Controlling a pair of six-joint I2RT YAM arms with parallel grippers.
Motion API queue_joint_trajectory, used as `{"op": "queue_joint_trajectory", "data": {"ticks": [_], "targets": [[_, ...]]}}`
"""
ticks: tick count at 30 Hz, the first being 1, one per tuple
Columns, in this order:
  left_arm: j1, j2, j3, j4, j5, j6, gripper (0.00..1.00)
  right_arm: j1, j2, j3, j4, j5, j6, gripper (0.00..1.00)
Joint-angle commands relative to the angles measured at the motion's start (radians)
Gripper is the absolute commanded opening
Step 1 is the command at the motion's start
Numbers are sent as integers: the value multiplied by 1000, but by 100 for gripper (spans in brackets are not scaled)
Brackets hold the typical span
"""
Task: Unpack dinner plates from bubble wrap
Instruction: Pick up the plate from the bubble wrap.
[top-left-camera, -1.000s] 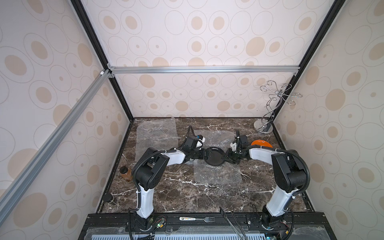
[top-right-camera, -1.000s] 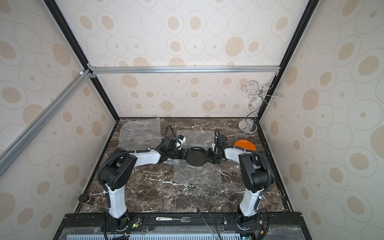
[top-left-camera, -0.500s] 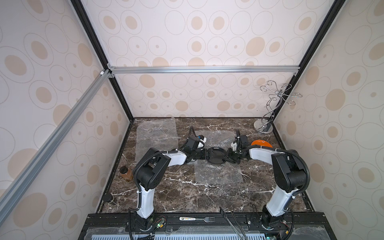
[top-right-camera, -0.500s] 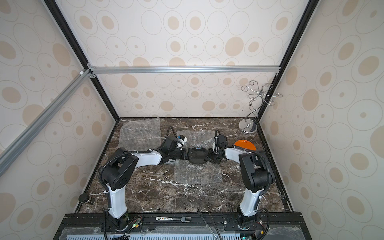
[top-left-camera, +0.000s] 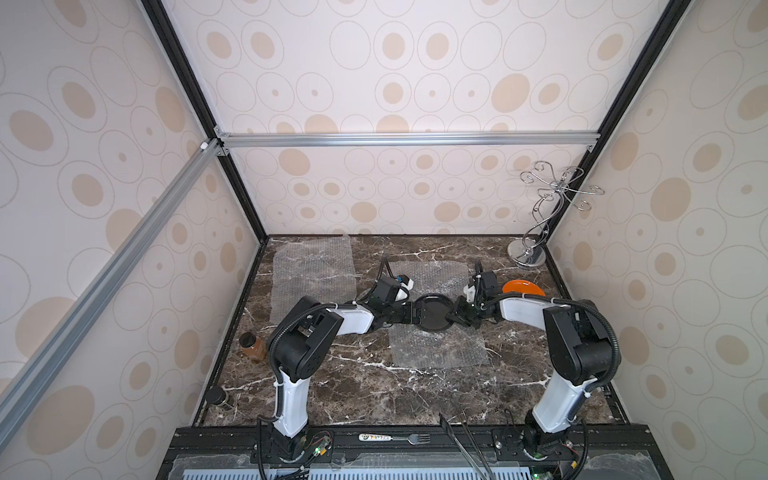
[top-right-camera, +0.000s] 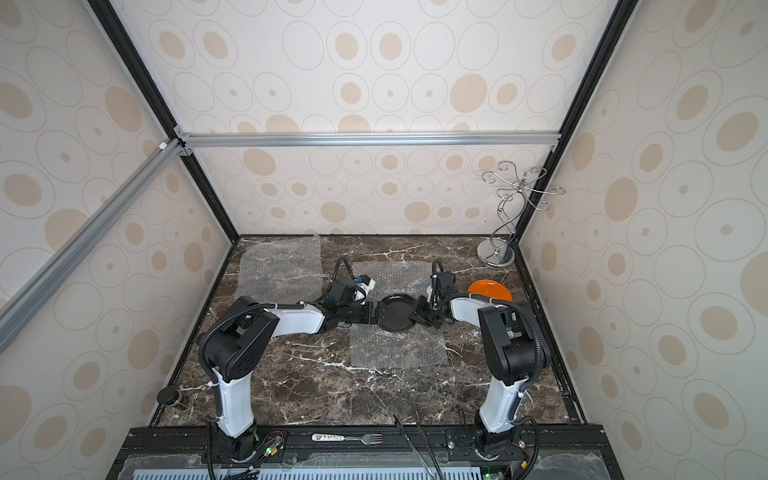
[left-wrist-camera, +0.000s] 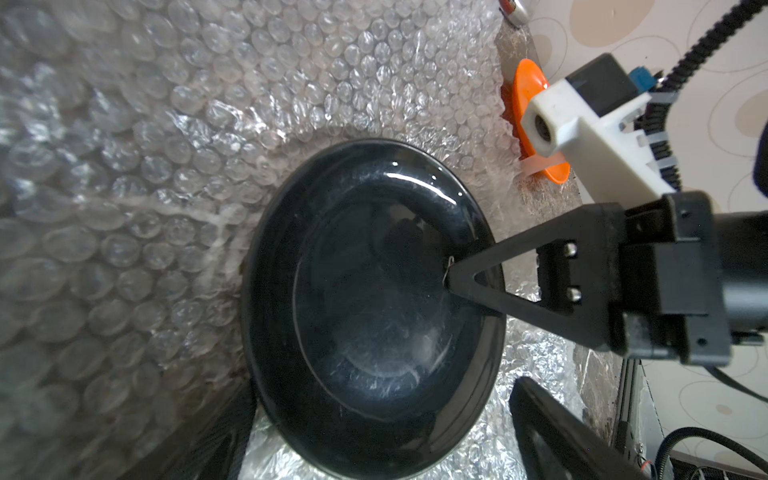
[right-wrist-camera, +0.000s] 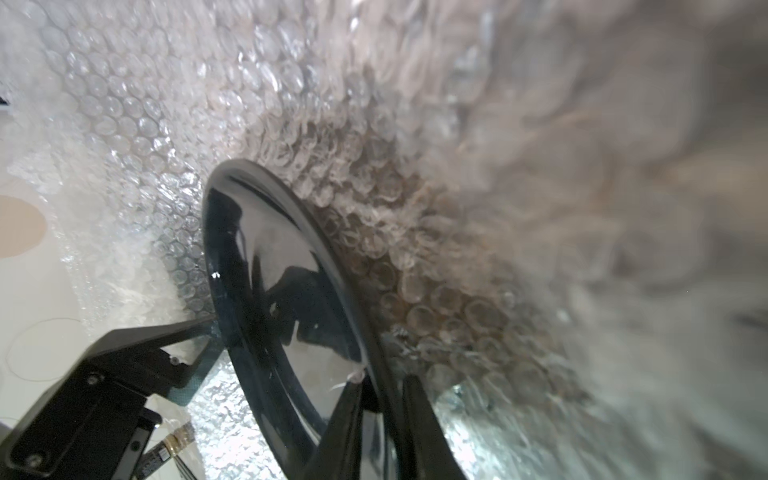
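A dark grey dinner plate (top-left-camera: 434, 311) (top-right-camera: 397, 312) hangs tilted just above the bubble wrap (top-left-camera: 438, 349) at the table's middle. My right gripper (top-left-camera: 451, 316) (right-wrist-camera: 383, 380) is shut on its right rim, with one finger on the inner face (left-wrist-camera: 469, 270). My left gripper (top-left-camera: 415, 312) (left-wrist-camera: 382, 386) is wide open at the plate's left rim, and the rim lies between its fingers. One finger touches the rim and a gap shows at the other. An orange dinner plate (top-left-camera: 523, 287) (left-wrist-camera: 524, 95) lies bare behind the right arm.
One more bubble wrap sheet lies flat at the back left (top-left-camera: 313, 270). A chrome wire stand (top-left-camera: 527, 257) fills the back right corner. A brown jar (top-left-camera: 253, 345) sits by the left wall. A fork (top-left-camera: 395, 437) lies on the front rail.
My right gripper's fingers have closed onto the dark plate's right rim. The plate tipped flatter, then back up. The left gripper stayed wide open in place.
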Motion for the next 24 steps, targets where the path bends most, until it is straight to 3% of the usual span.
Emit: {"op": "queue_joint_trajectory", "data": {"ticks": [1, 10, 12, 24], "targets": [[-13, -31, 0, -1, 13, 15, 96, 0, -32, -19, 25, -5, 39, 17], [-11, -88, 8, -12, 17, 17, 97, -18, -114, -40, 3, -17, 61, 9], [-11, -104, 8, -15, 18, 19, 97, -23, -130, -43, -5, -20, 65, 0], [22, -134, 5, -15, 38, 5, 97, -55, -207, -50, -46, -52, 47, 0]]}}
